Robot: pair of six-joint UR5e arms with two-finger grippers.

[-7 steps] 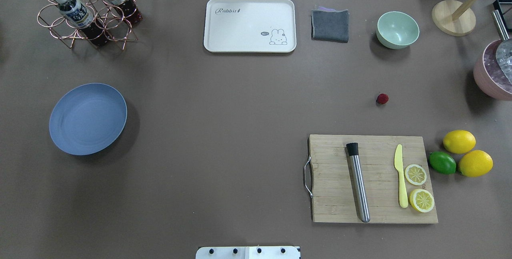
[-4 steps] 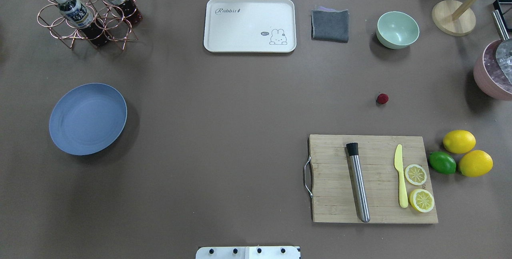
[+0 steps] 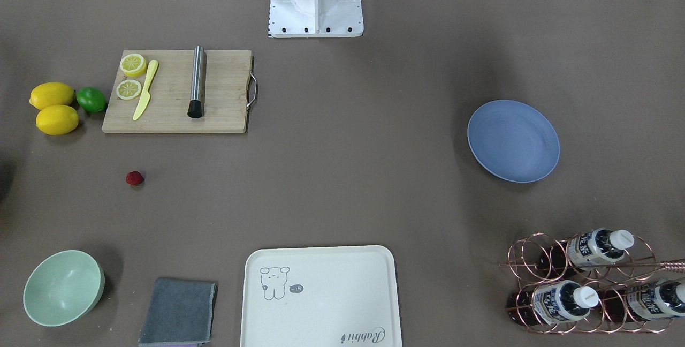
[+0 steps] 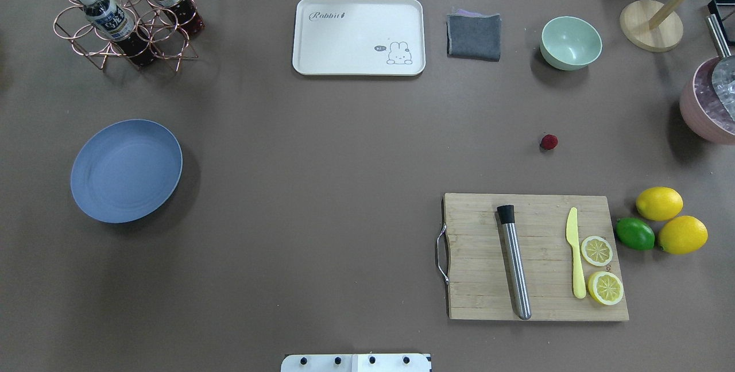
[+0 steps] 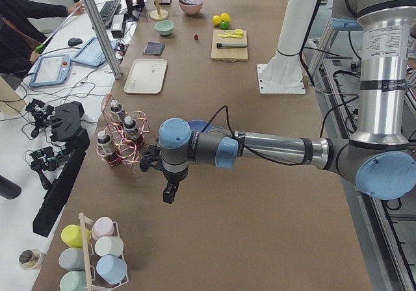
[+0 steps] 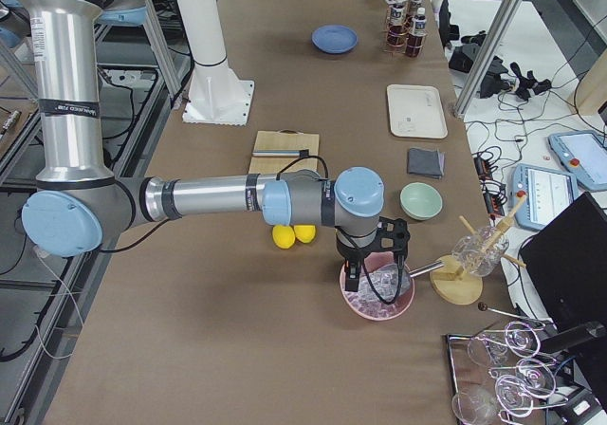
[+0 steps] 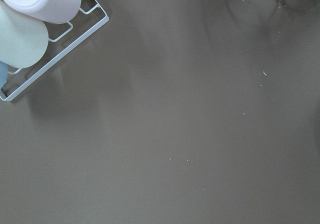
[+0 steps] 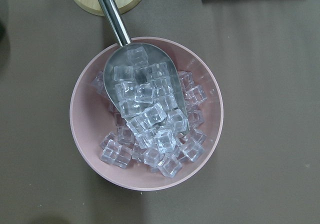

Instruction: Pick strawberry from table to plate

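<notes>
The strawberry (image 4: 549, 142) (image 3: 134, 178) is a tiny dark-red berry lying alone on the table (image 4: 344, 159), right of centre, beyond the cutting board. Far to the left rests the round blue plate (image 4: 126, 171) (image 3: 514, 141), with nothing on it. Neither gripper appears in the overhead or front views. In the exterior left view my left gripper (image 5: 169, 192) hangs over the table's end past the plate; I cannot tell if it is open or shut. In the exterior right view my right gripper (image 6: 365, 273) hovers above a pink ice bowl (image 8: 146, 114); again I cannot tell its state.
A wooden cutting board (image 4: 534, 257) carries a steel muddler, a yellow knife and lemon slices. Two lemons (image 4: 659, 203) and a lime (image 4: 634, 233) lie to its right. At the back stand a mint bowl (image 4: 571, 42), grey cloth (image 4: 474, 35), cream tray (image 4: 359, 36) and bottle rack (image 4: 123, 16).
</notes>
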